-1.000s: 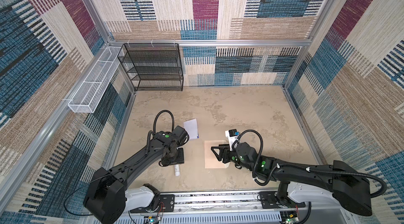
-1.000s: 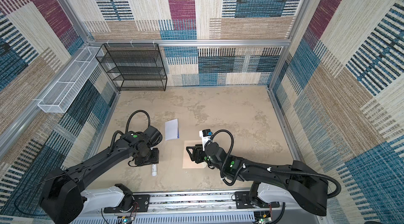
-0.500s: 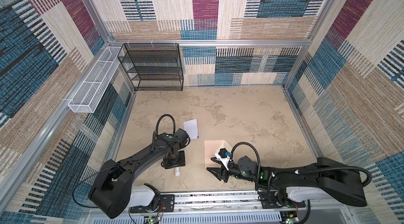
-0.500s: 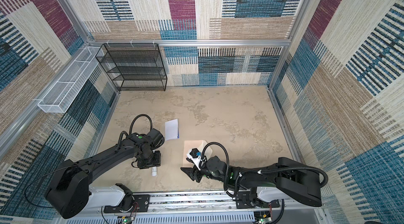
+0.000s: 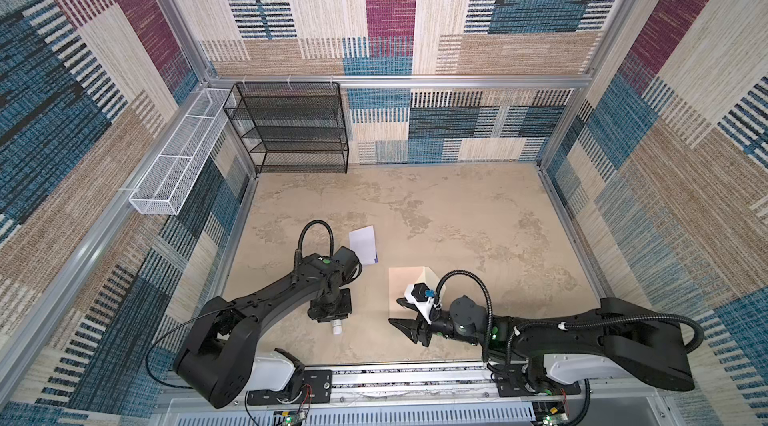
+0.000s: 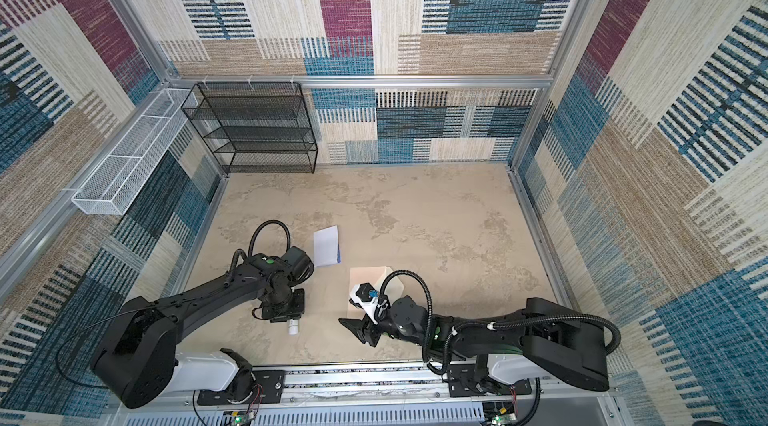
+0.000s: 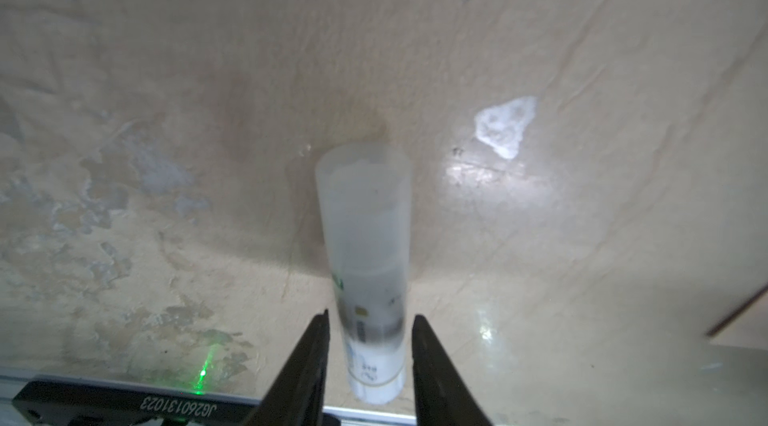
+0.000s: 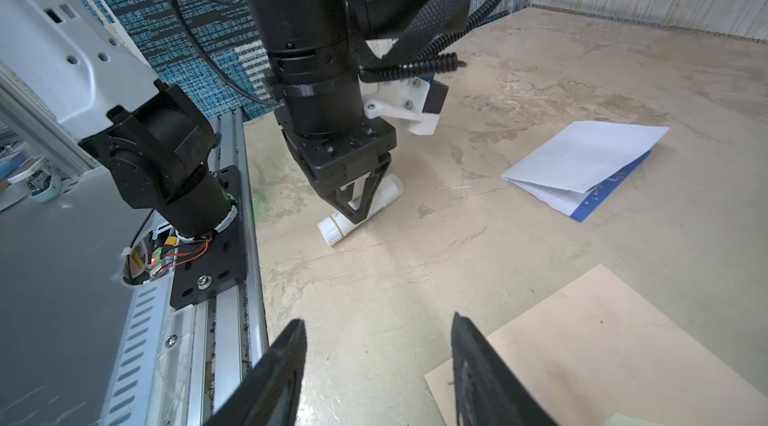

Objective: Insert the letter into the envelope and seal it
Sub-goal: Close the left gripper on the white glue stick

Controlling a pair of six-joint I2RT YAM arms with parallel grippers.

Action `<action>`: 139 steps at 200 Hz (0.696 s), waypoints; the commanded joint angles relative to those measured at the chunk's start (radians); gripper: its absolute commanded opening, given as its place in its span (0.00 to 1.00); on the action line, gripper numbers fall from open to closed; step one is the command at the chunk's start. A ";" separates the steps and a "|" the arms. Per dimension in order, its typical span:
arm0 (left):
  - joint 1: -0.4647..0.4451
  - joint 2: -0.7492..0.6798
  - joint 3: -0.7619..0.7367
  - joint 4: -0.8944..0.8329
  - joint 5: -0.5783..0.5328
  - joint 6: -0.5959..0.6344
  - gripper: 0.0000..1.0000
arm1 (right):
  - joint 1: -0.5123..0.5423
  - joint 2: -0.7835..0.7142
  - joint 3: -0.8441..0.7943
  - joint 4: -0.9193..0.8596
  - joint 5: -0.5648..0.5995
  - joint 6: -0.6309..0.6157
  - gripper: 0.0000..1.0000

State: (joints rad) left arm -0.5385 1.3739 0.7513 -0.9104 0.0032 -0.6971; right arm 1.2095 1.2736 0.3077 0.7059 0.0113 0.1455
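Both top views look down from high above the near edge, nearly alike, covering the tabletop (image 5: 457, 216). The left wrist camera hangs close over it, looking down past the left end effector (image 7: 372, 314) at a white tube (image 7: 365, 237). The right wrist camera sits low, facing left past the right end effector (image 8: 376, 318), and shares that tube and the letter (image 8: 582, 158) with the top views.

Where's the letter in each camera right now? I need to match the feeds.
Top view: the letter lies flat, behind and left of the envelope.
Top view: same place, behind and left of the envelope.
Left wrist: not in it.
Right wrist: folded, blue border showing, beyond the envelope's corner.
Shared landmark: the white tube, seen in all four.
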 commanded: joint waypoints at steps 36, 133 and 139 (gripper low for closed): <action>0.017 0.031 -0.001 0.053 -0.014 0.027 0.30 | 0.002 -0.013 0.005 0.003 0.016 -0.006 0.59; 0.019 0.077 -0.037 0.115 0.008 0.036 0.36 | 0.010 0.019 0.025 -0.003 0.006 -0.004 0.58; 0.020 0.078 -0.041 0.121 0.009 0.035 0.37 | 0.010 0.021 0.025 -0.003 0.004 -0.002 0.58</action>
State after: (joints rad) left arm -0.5186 1.4410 0.7277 -0.8616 0.0135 -0.6716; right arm 1.2175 1.2892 0.3241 0.6830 0.0113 0.1417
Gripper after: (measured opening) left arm 0.351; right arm 0.580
